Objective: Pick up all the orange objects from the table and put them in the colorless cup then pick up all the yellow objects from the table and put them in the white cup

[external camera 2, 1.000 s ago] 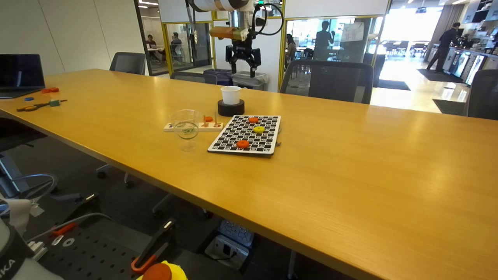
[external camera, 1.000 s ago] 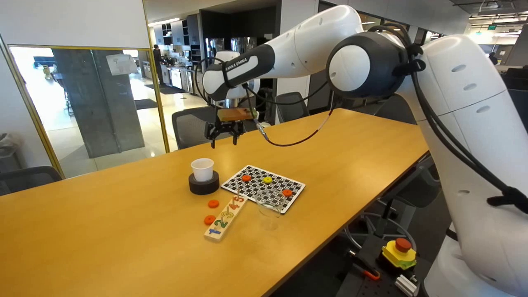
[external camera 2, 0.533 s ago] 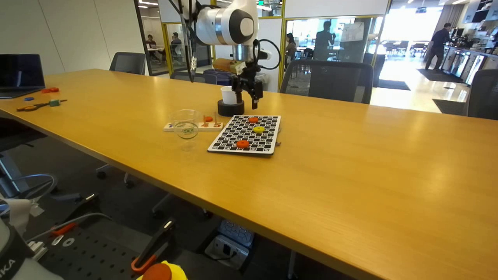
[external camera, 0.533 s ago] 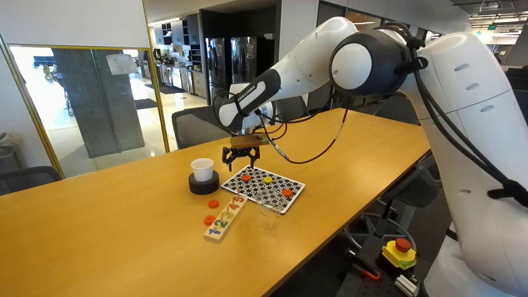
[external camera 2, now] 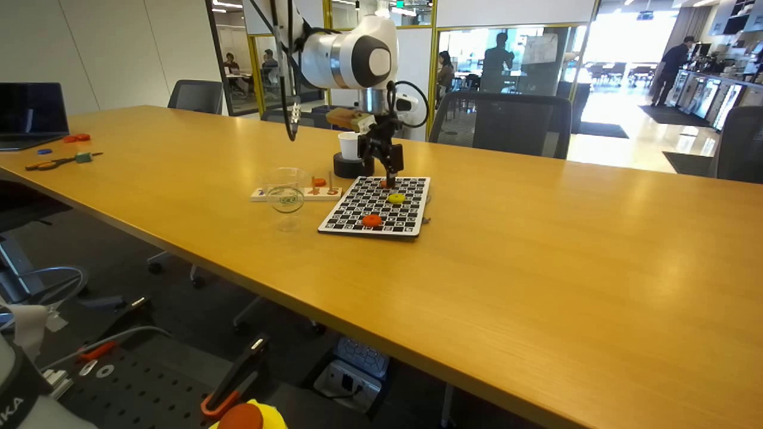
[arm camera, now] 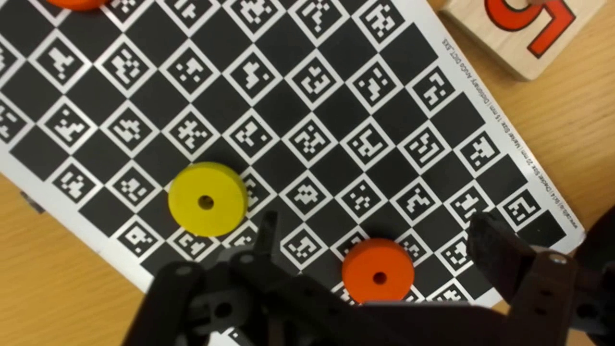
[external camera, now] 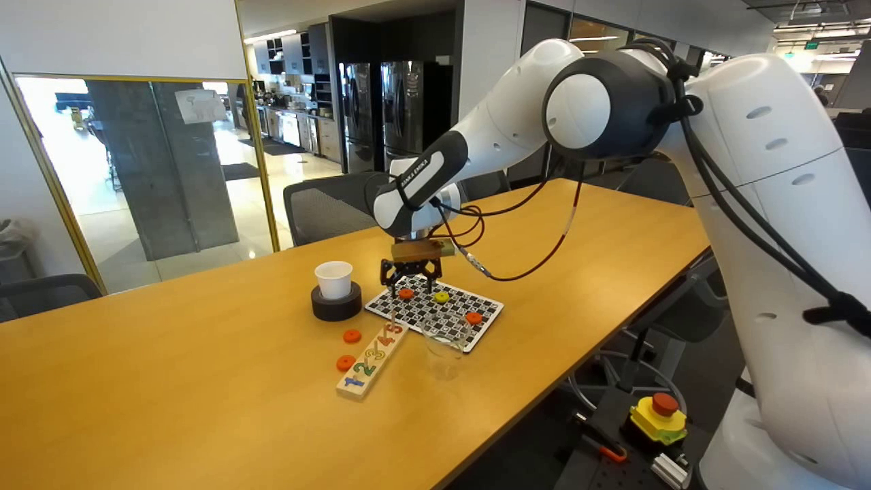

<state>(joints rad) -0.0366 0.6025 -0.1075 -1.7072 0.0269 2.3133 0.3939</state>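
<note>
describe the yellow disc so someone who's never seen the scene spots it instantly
Start at the long table and find the checkered board on it. On that board, roughly between two orange discs, lies the yellow disc, with a small hole in its middle. Of the three discs there, it alone is yellow.

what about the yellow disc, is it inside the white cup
No, the wrist view shows the yellow disc lying flat on the checkered board.
</note>
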